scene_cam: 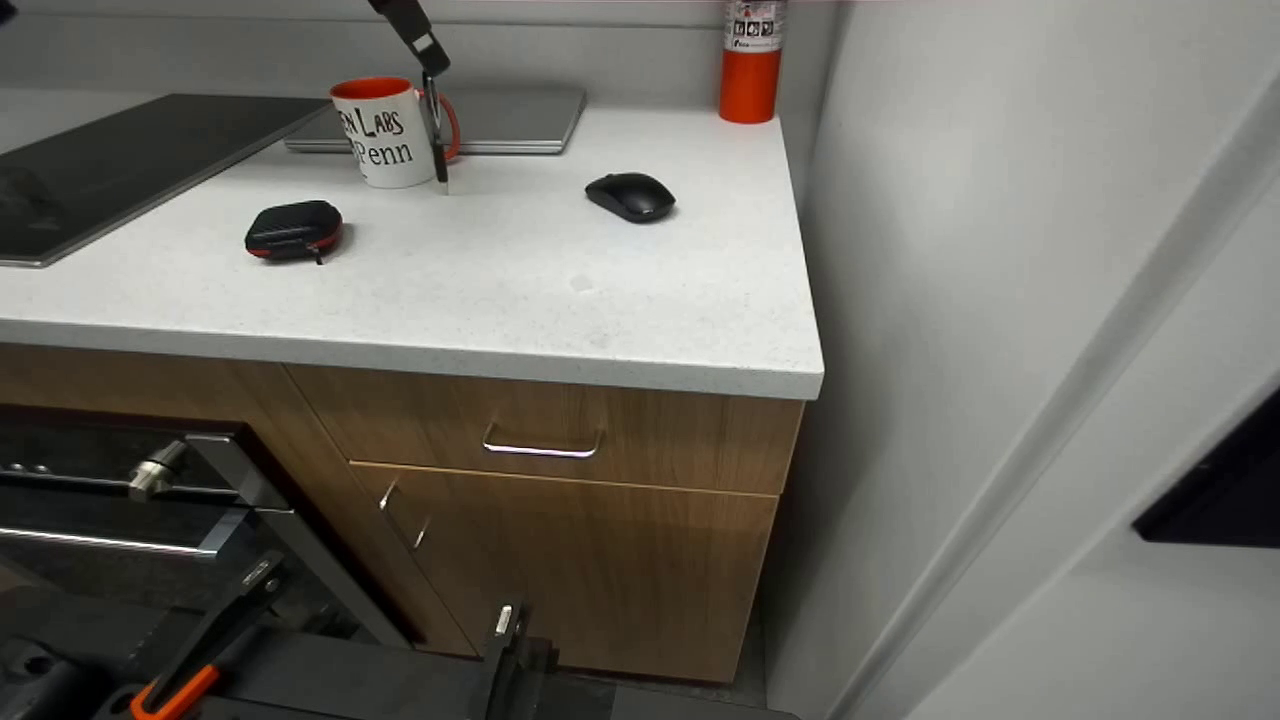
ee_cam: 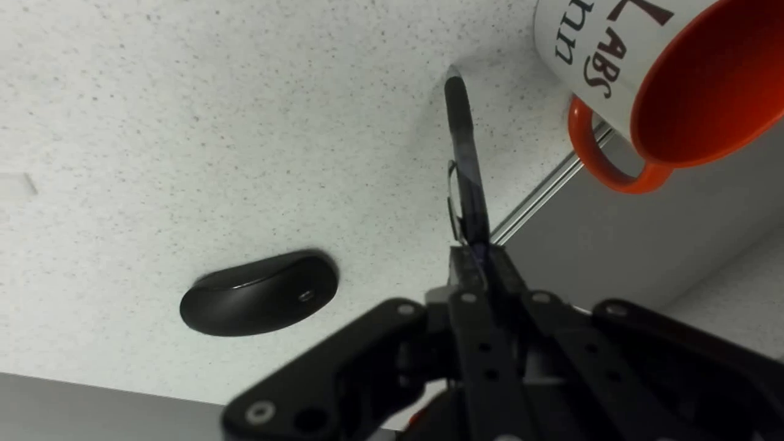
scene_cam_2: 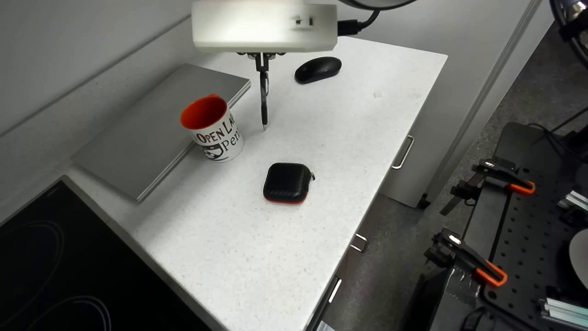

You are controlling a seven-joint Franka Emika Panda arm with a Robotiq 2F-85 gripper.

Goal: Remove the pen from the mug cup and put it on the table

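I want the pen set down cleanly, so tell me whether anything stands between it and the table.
Nothing visible does. The claw grips the pen tip-down outside the mug cup, its tip at or just above the table; contact is hard to tell. The mug cup stands beside it, not underneath.

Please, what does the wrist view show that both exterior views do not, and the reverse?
Only the wrist view: a small light mark on the black mouse.
Only the exterior views: the black zip case and the dark cooktop.
Both: the pen held by the fingers and, on the table, the mug cup, mouse and flat grey slab.
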